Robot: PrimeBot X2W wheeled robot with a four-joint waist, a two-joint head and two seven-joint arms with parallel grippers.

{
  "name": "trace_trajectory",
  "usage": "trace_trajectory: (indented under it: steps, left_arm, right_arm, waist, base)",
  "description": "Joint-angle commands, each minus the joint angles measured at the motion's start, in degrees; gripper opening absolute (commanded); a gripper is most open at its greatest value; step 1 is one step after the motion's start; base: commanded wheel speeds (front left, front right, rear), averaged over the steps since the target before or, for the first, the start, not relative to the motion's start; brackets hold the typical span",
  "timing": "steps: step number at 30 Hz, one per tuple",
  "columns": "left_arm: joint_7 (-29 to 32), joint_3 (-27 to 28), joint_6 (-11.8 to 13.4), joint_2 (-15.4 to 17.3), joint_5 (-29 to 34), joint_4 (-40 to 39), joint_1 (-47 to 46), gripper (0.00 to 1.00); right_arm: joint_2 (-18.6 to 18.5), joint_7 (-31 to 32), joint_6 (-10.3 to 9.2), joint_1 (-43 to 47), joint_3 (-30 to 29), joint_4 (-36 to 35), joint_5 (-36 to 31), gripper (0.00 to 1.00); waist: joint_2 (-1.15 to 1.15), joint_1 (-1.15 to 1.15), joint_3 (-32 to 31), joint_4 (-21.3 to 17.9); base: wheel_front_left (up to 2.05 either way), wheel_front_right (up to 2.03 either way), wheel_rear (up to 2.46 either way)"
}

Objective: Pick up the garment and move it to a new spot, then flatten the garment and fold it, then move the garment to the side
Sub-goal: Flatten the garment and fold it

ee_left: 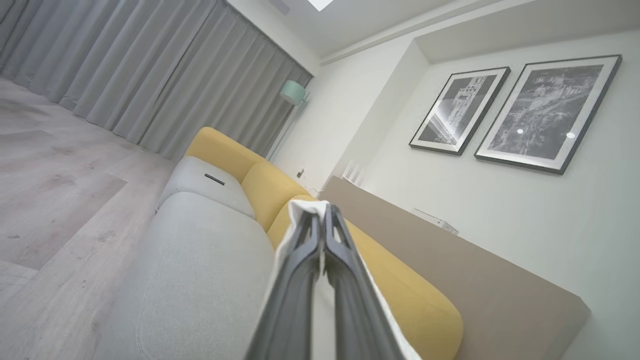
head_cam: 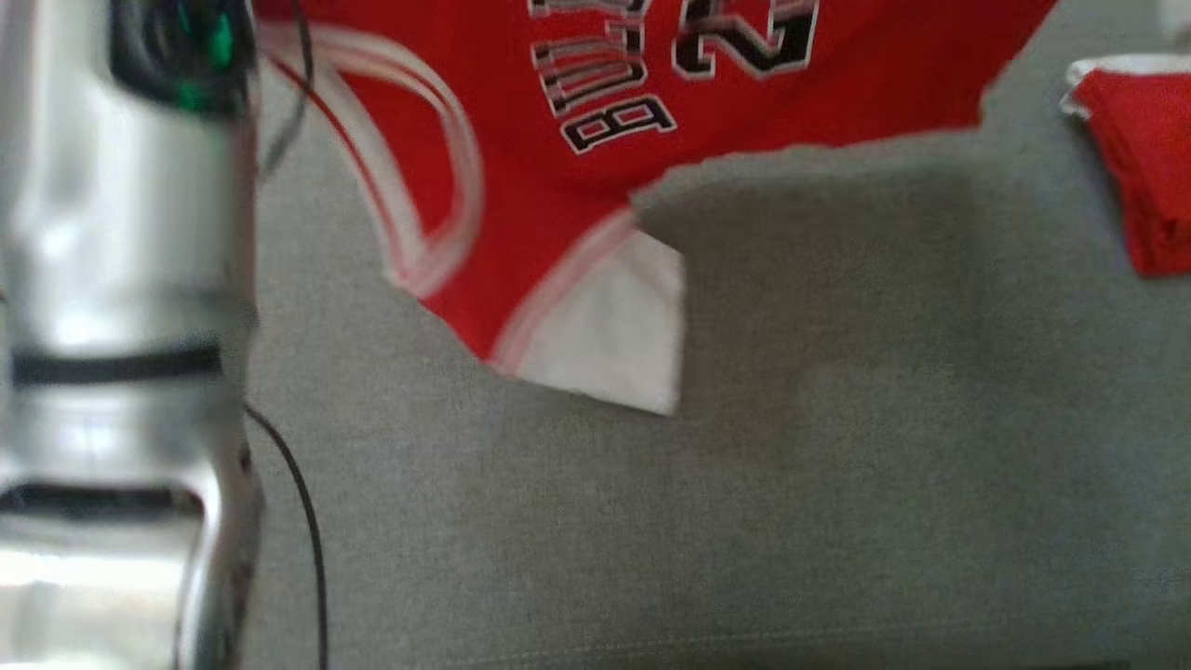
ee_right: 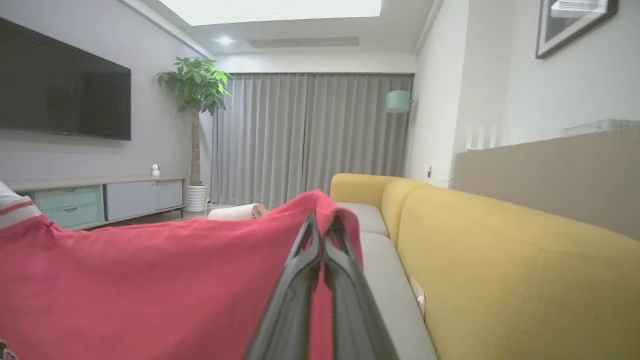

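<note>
- Sofa (head_cam: 791, 521): 1. Its grey seat takes the head view from 3 through 6 to 8 o'clock; the yellow back shows in both wrist views.
- Garment (head_cam: 595, 102): 1 red jersey with white trim and black lettering, at 12 o'clock in the head view. It looks lifted above the seat, with a shadow under it and a white corner hanging toward centre.
- Forearm (head_cam: 112, 279): 1, pale, at 9 o'clock in the head view.
- Second red cloth (head_cam: 1149, 167): 1, lying on the seat at 2 o'clock, well apart from the jersey. Blurred, so I cannot tell whether it is folded.
- Framed pictures (ee_left: 505, 112): 2, on the wall in the left wrist view.
- Left fingers (ee_left: 297, 290): 1 pair, closed and pinching a white edge of the jersey.
- Right fingers (ee_right: 295, 300): 1 pair, closed and pinching red cloth of the jersey.
- Step in hand (judgement): the first one, with the jersey picked up and in transit to a new spot.
- Next move (judgement): keep both pinches firm and spread apart, lower the jersey onto bare seat away from the second red cloth, and release only once it lies down, ready for flattening.
</note>
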Motion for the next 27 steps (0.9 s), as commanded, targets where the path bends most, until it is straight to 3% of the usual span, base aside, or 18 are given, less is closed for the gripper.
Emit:
trace_trajectory:
  steps: [1, 6, 14, 20, 27]
  left_arm:
    - [0.35, 1.61, 0.27, 1.94, 0.68, -0.45, -3.64, 0.0]
    - [-3.23, -0.23, 0.44, 5.07, 6.45, 12.06, -23.37, 0.0]
    - [-12.27, -1.51, -2.16, 5.1, 10.8, 23.83, -41.07, 0.0]
    - [-12.97, -0.26, -4.46, 4.33, 11.0, 24.88, -41.7, 0.0]
    - [-13.0, 1.21, -5.45, 2.92, 8.93, 20.62, -27.62, 0.0]
  right_arm:
    - [-0.64, 0.76, 0.19, -2.84, 0.95, -1.51, -0.63, 0.0]
    - [0.1, 3.27, 0.19, -18.54, 4.77, 5.35, -0.89, 0.0]
    - [0.13, -4.88, 0.19, -33.35, 7.59, 17.84, -3.98, 0.0]
    - [-0.65, -8.2, 0.19, -37.36, 10.12, 22.26, -6.19, 0.0]
    - [-0.16, -8.63, 0.19, -30.45, 11.52, 22.56, -5.14, 0.0]
  waist:
    - [0.0, 0.0, 3.18, -0.02]
    - [0.0, 0.0, 10.54, -0.95]
    - [0.0, 0.0, 15.94, -0.56]
    - [0.0, 0.0, 18.24, 1.13]
    - [0.0, 0.0, 17.45, 2.75]
  base:
    - [0.0, 0.0, 0.0]
    - [0.0, 0.0, 0.0]
    - [0.0, 0.0, 0.0]
    - [0.0, 0.0, 0.0]
    - [0.0, 0.0, 0.0]
